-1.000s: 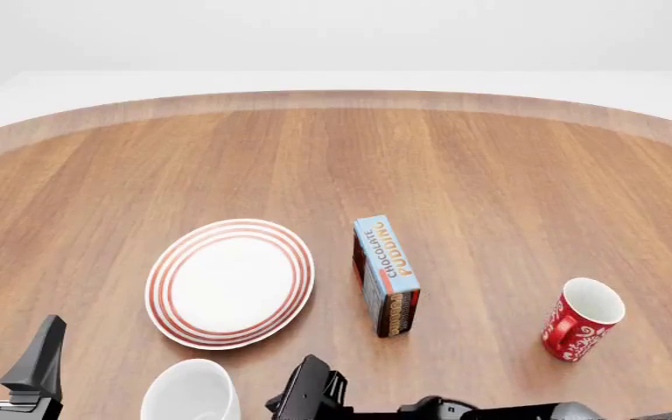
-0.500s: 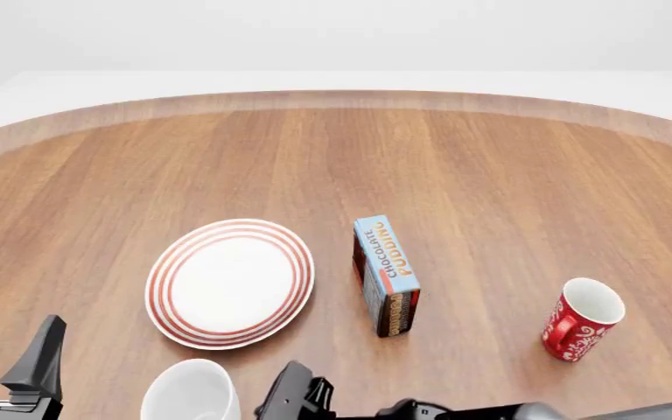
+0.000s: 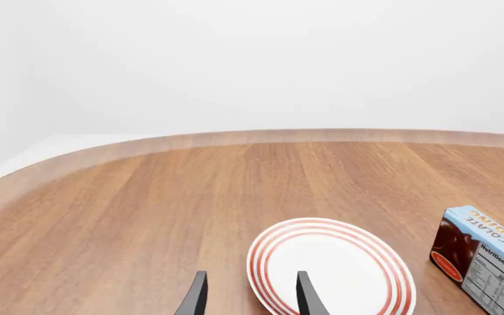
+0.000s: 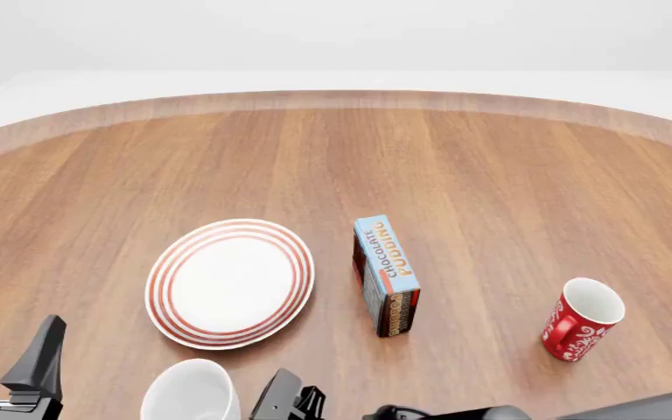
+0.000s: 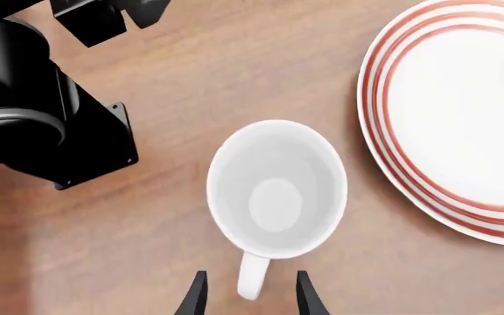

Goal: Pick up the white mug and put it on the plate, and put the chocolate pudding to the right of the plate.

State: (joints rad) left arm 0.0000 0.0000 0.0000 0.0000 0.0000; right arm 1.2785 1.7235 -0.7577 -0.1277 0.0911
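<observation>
The white mug (image 4: 192, 391) stands upright at the front edge, just in front of the plate (image 4: 228, 282). The right wrist view looks straight down on the mug (image 5: 277, 189). Its handle (image 5: 254, 275) lies between the open fingers of my right gripper (image 5: 250, 298), which hovers above it. In the front view the right gripper (image 4: 287, 401) is just right of the mug. The chocolate pudding (image 4: 387, 274) stands on a long edge just right of the plate. My left gripper (image 4: 3, 354) is open and empty at the front left. It faces the plate (image 3: 331, 269) and the pudding (image 3: 484, 259).
A red mug with white swirls (image 4: 581, 318) stands upright at the front right. The left arm's black body (image 5: 42, 98) shows close beside the white mug in the right wrist view. The plate's rim (image 5: 383, 151) lies close to the mug.
My right gripper has moved left along the front edge, closer to the white mug. The left arm and all objects have not moved.
</observation>
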